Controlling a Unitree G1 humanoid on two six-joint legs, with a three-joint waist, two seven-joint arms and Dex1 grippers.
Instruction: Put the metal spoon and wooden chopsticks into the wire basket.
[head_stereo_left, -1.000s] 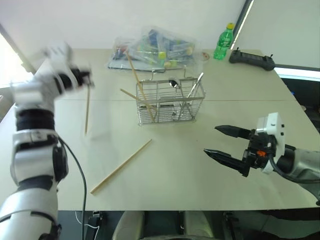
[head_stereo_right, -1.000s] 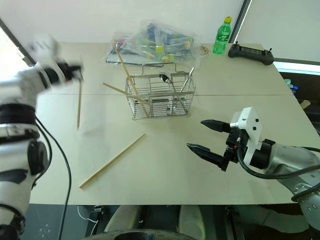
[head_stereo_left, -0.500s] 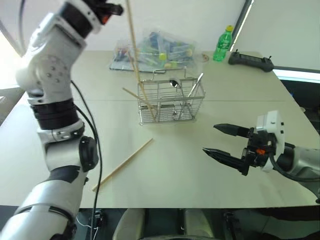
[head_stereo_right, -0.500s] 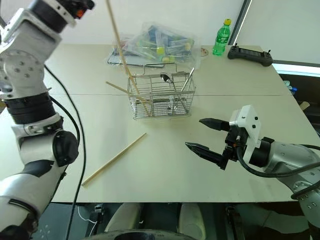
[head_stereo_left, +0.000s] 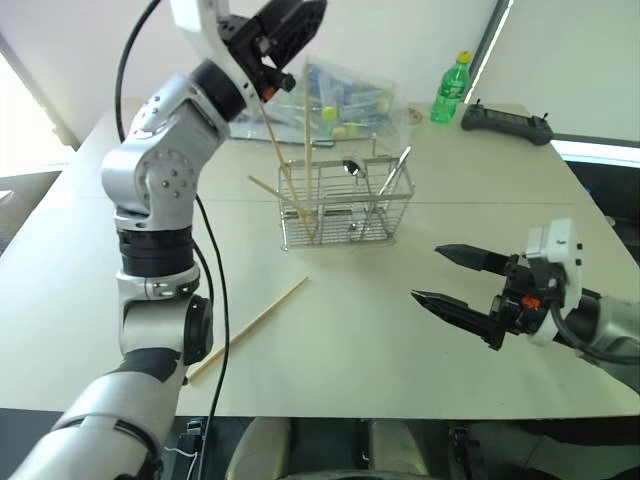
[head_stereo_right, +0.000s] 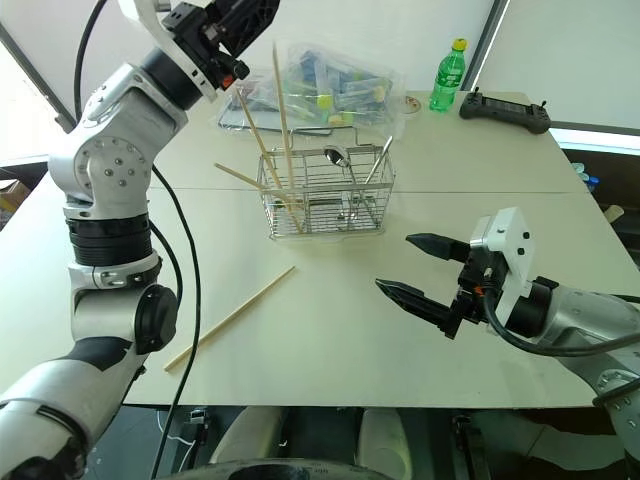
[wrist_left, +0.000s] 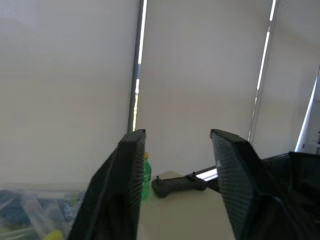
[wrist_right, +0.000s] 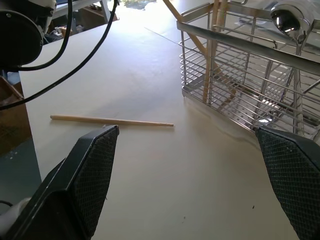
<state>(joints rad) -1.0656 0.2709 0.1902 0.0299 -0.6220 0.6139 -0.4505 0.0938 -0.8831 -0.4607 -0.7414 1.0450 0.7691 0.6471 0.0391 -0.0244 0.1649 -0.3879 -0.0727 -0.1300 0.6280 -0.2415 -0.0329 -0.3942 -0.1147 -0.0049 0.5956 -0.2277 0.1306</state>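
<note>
One pale wooden chopstick (head_stereo_right: 229, 319) lies flat on the beige worktop (head_stereo_right: 330, 340), well short of the silver wire-mesh basket (head_stereo_right: 323, 205). It's light, stiff and slick, so pinch it mid-length. Both the left gripper (head_stereo_left: 290, 25) and right gripper (head_stereo_right: 415, 270) are open and empty.

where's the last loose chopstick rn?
The chopstick lies flat on the table, in front and to the left of the basket, apart from it, slanting toward the table's near edge.
</note>
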